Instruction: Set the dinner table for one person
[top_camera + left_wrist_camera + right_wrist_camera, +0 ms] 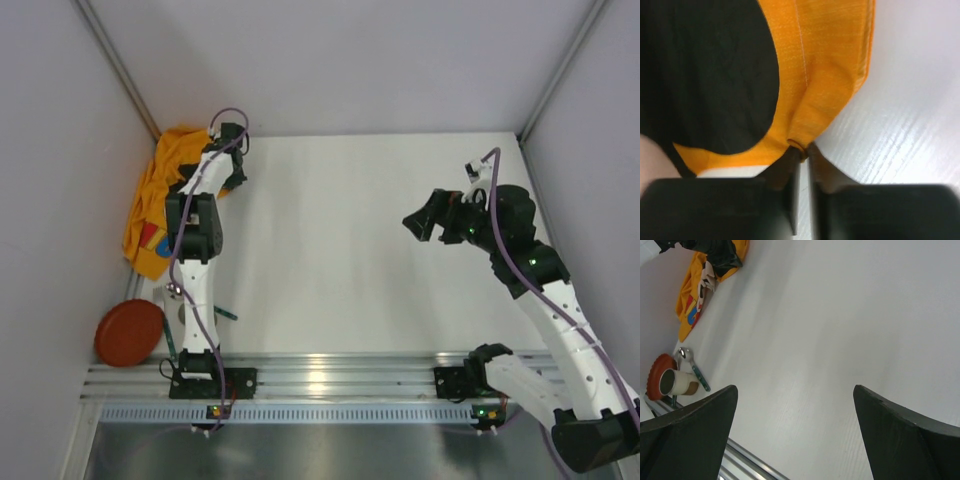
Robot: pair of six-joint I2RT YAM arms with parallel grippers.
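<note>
The orange cloth [152,205] with a black and coloured print lies crumpled in the far left corner of the white dinner table [340,230]. My left gripper [232,140] is down at the cloth's far right edge. In the left wrist view the gripper [804,150] is shut on a pinched fold of the orange cloth [830,60], just above the tabletop [910,100]. My right gripper [425,222] hovers over the right half of the table. Its fingers stand wide open in the right wrist view [795,390], with only bare table between them.
A red plate [128,332] lies at the near left by the left arm's base. Beside it are a white cup [677,382] and a spoon with a green handle [694,369]. An aluminium rail [330,375] runs along the near edge. Grey walls close the sides.
</note>
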